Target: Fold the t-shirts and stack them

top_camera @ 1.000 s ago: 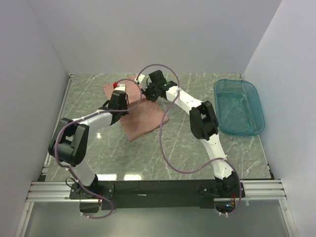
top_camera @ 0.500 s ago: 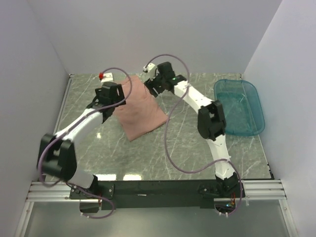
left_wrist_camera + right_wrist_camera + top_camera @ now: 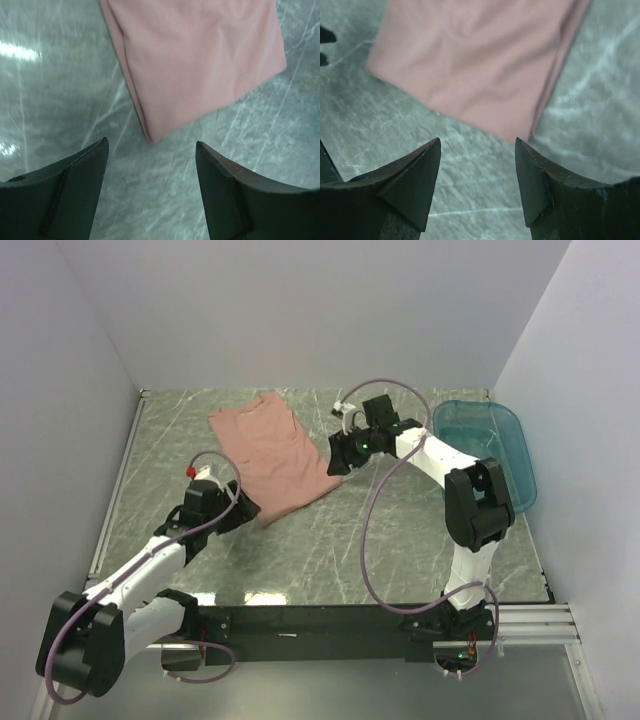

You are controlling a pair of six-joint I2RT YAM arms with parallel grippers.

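The dusty-pink t-shirt [image 3: 272, 452] lies flat on the marble table, folded into a long strip running from back left to front right; its print does not show. My left gripper [image 3: 243, 510] hovers open just beyond the shirt's near corner [image 3: 150, 135], nothing between its fingers. My right gripper [image 3: 335, 462] hangs open over the table at the shirt's right corner [image 3: 515, 132], also empty. In both wrist views the pink cloth [image 3: 200, 60] [image 3: 475, 65] lies ahead of the fingertips, apart from them.
A translucent teal plastic tub [image 3: 485, 455] stands at the right side of the table, close behind the right arm. White walls enclose the table on the left, back and right. Purple cables loop from both arms.
Both grippers have opened and let go of the shirt, which now lies flat. The left arm pulled back toward the near left, the right arm swung right toward the tub.
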